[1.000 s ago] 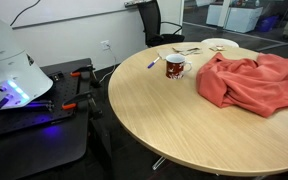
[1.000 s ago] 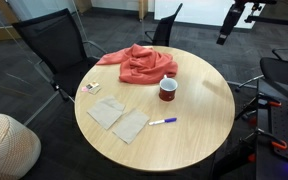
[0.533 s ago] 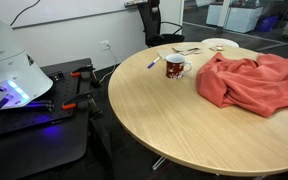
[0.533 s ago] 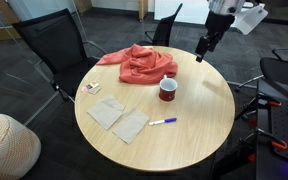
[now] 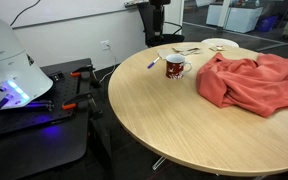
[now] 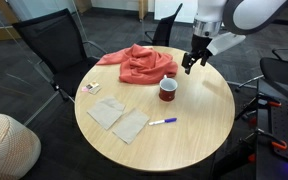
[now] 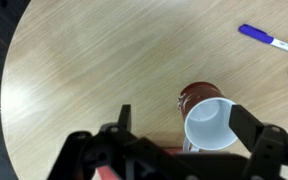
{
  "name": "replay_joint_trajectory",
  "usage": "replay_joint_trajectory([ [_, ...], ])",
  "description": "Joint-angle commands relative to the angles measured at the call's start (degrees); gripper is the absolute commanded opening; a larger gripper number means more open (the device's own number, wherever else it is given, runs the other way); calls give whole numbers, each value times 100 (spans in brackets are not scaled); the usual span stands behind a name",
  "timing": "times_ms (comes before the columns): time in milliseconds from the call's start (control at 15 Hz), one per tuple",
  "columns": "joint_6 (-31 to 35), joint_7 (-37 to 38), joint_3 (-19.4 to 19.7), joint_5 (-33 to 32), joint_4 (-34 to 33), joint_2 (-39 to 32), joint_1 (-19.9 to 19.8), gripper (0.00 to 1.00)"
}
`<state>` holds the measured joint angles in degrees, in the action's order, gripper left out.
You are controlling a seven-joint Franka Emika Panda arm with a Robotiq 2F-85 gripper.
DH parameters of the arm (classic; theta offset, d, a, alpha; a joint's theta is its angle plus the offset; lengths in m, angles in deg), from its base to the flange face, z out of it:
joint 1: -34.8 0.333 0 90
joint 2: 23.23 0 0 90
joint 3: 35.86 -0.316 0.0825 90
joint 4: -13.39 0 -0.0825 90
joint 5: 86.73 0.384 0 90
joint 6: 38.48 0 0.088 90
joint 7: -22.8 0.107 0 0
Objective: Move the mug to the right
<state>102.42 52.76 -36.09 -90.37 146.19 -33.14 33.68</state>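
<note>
The mug [image 6: 168, 89] stands upright near the middle of the round wooden table [image 6: 206, 130]. It is red with a white inside, and it also shows in an exterior view [image 5: 176, 67]. My gripper [image 6: 189, 65] hangs open just above and beyond it, not touching it. In the wrist view the mug [image 7: 210, 122] lies below, its white inside facing up, between my two dark fingers [image 7: 184, 125]. Its handle is partly hidden by the gripper body.
A red cloth [image 6: 139, 62] lies heaped close beside the mug. A purple-capped pen [image 6: 162, 122] and paper napkins [image 6: 119, 118] lie on the table, with a small card [image 6: 90, 88] at its edge. Black chairs [image 6: 59, 45] stand around the table.
The arm has swung down from the upper right. The gripper now hangs just above the mug. The mug has not moved.
</note>
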Motion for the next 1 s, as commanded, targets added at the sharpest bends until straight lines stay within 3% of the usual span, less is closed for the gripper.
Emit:
replay_joint_trajectory([
  [0,149,318,148,200,-332,-504,198,100],
  [533,517,385,350,537,-946,-1307,383,100],
  [600,473,166,340,534,-677,-1072,362,100],
  [933,473,150,378,534,-728,-1162,389,100],
])
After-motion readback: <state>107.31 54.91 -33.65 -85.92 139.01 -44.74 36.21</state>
